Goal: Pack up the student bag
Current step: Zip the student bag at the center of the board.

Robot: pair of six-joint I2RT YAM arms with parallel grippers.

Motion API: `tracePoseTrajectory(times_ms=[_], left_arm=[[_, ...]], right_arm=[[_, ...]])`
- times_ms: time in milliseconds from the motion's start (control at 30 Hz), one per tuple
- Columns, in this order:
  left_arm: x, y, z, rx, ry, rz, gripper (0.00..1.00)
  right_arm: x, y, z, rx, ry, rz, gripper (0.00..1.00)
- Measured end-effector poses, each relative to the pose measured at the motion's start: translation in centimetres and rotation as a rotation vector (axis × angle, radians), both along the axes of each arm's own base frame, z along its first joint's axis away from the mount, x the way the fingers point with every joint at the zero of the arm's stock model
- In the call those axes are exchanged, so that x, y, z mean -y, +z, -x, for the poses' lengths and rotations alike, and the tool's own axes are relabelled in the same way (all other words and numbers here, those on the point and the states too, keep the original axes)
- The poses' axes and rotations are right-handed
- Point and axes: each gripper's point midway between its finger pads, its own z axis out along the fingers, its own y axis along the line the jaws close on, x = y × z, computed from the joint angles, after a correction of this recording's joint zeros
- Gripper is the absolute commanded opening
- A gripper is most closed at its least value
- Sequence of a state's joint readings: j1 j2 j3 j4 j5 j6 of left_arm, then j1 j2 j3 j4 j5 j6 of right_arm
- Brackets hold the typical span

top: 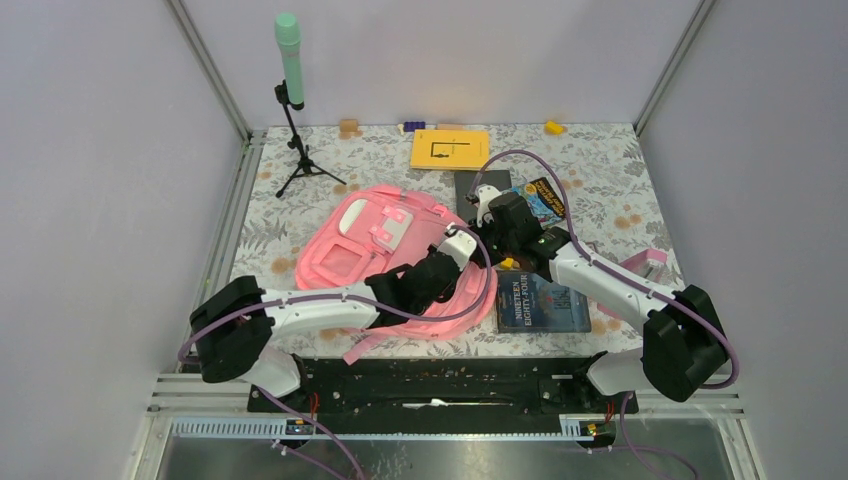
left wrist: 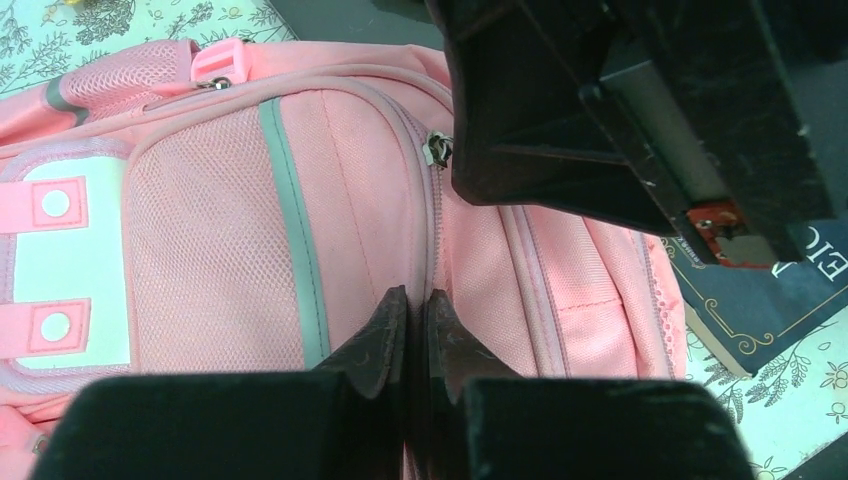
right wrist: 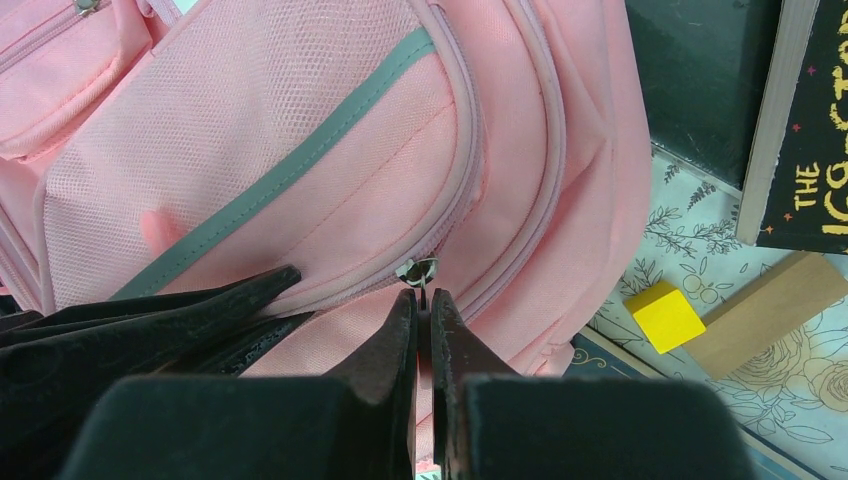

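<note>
Since your right hand [right wrist: 422, 300] is clamped shut on the zip pull [right wrist: 417, 269], with the small metal tab caught between its tips, the coming move turns on how the zip runs from there. Seen from that wrist, the track leaves the pull two ways. One way curves up and away round the edge of the front pocket. The other runs off sideways beneath your left hand [left wrist: 415, 318]. Which way opens it I can't tell, so settle that before you pull.

The student bag [top: 350, 262] lies flat, pockets up, left of centre on the bench [top: 600, 160], its right edge close by a dark book [top: 545, 305]. Both hands meet at that right side. The right arm reaches in across the book with its wrist bent down, and the left arm stretches low along the near edge of the student bag.

The left hand is closed too, tips together right on the zip seam. Whether a fold of cloth is pinched between them is hidden. It looks placed to brace the student bag while the right hand draws the pull. Keep the drag along the seam rather than upward, or the soft cloth will likely bunch.
</note>
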State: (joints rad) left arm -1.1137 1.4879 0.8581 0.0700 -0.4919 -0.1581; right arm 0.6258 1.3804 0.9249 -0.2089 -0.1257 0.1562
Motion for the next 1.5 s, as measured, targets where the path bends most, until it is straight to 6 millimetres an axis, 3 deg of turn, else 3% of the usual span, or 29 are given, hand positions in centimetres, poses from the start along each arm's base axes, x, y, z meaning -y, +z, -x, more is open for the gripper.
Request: tracePoseTrajectory(times_ms=[200,767,1500], left_arm=[[-0.2,0.3,0.1,0.006,0.003,0.008,0.0],[-4.5,2.4,3.8,0.017,-0.059,0.141,0.0],[-9.5,3.9,6.4,0.014,-0.052,0.182,0.0]], right_arm=[[0.0,0.0,0.0,0.001,0.002,0.001,0.0],[-1.8,2.0,1.0,-0.009,0.117,-0.021,0.0],[-5.7,2.7,1.3,-0.121,0.464,0.036,0.0]])
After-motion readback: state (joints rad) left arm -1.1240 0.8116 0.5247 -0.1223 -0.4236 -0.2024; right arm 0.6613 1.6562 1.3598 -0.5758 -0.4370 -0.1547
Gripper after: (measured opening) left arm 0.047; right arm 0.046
